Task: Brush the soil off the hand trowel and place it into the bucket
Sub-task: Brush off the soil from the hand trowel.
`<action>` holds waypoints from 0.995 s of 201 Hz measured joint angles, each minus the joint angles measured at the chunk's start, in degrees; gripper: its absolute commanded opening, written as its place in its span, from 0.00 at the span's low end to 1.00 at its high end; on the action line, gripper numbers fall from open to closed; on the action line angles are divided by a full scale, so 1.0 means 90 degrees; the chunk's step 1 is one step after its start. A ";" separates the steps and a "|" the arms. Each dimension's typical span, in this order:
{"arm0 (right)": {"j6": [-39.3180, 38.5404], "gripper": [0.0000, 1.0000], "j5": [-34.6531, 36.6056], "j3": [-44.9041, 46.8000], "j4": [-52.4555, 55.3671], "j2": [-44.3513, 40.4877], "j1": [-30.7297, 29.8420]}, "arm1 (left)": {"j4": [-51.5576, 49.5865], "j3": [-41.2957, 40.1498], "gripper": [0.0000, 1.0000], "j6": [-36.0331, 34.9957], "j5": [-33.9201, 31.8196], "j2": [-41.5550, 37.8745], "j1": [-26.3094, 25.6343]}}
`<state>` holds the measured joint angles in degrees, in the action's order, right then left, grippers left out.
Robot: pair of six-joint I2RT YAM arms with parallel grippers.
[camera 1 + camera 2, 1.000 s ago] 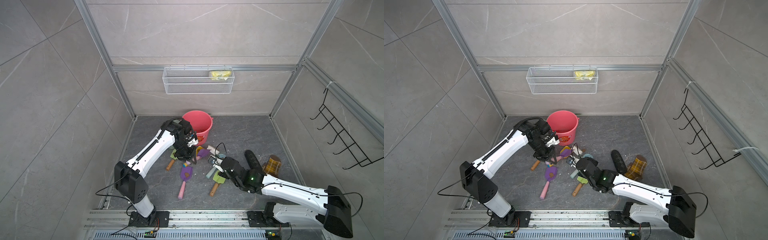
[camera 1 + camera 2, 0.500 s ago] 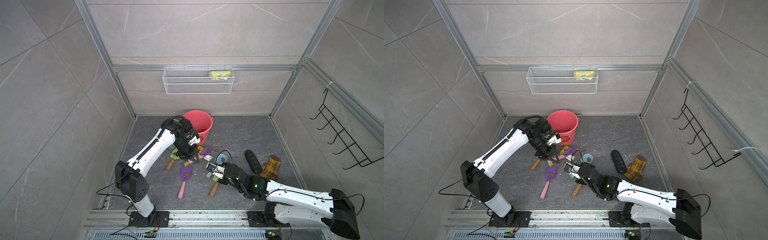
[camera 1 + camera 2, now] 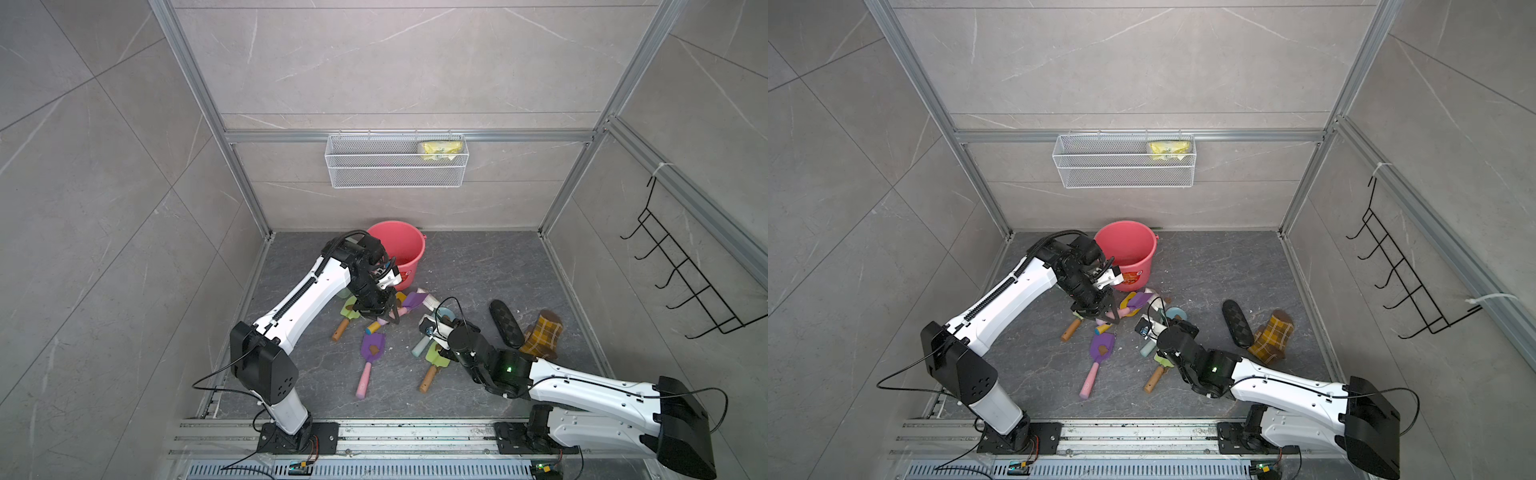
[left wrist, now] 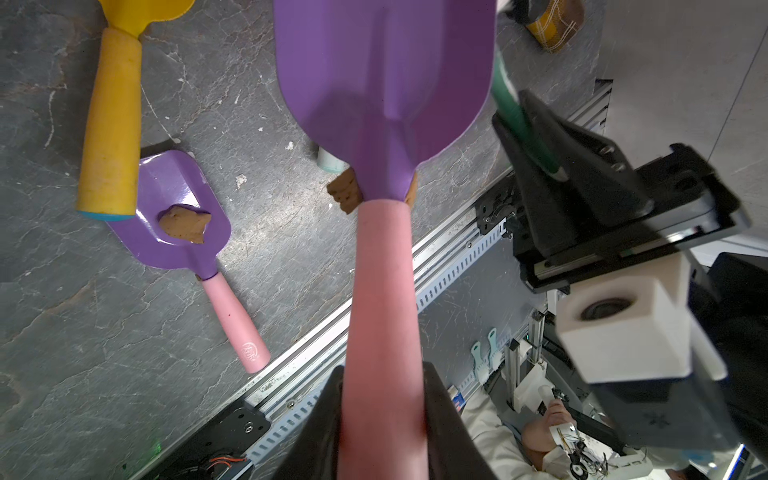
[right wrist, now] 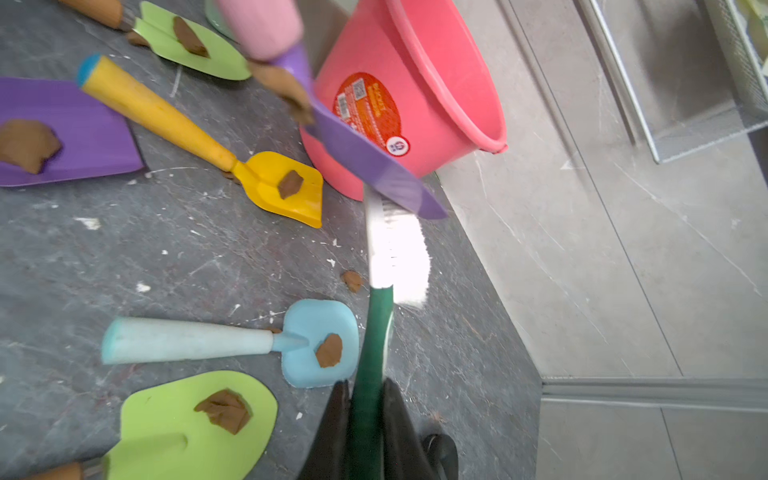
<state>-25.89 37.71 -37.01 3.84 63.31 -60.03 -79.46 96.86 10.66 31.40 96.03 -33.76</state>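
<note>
Far from the bucket, by the robot's rail, the lying purple trowel (image 4: 166, 178) rests flat on the floor with a brown lump on it. Its pink handle has a small round stamp (image 4: 249, 350), too small to read. Closer to the bucket, the right gripper (image 5: 365, 399) is squeezed tight on the green handle of the brush (image 5: 399, 249). The brush's white hairs meet the tip of the held purple trowel (image 4: 386, 83). The left gripper (image 4: 384, 386) is closed tight around that trowel's pink handle and holds it up just in front of the bucket (image 5: 440, 75). A lump of soil (image 5: 286, 91) sticks to the blade near the handle. The bucket's red-orange label (image 5: 368, 112) has a little square code and some words, too blurry to read.
</note>
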 measured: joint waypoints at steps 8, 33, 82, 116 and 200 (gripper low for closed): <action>0.0095 0.00 -0.0024 -0.0024 0.0085 -0.0012 0.0032 | -0.0044 0.0000 0.00 0.0005 -0.0036 0.0000 0.0007; 0.0248 0.00 -0.0529 -0.0053 0.0364 -0.0092 -0.0012 | -0.0027 0.0000 0.00 0.0029 -0.0104 -0.0005 0.0051; 0.0253 0.00 -0.1467 -0.0134 0.0702 -0.0168 -0.0325 | -0.0061 0.0000 0.00 0.0027 -0.0437 -0.0005 0.0061; 0.0131 0.00 -0.1530 -0.0478 0.0903 -0.0168 -0.0342 | -0.0187 0.0000 0.00 -0.0005 -0.0872 0.0010 -0.0056; -0.0102 0.00 -0.0712 -0.0916 0.1625 0.0175 0.0019 | -0.0175 0.0000 0.00 -0.0046 -0.1370 0.0102 -0.0294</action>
<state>-26.81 31.31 -45.25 18.46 64.88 -59.86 -81.03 96.86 10.24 19.07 96.95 -36.40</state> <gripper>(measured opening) 0.126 0.277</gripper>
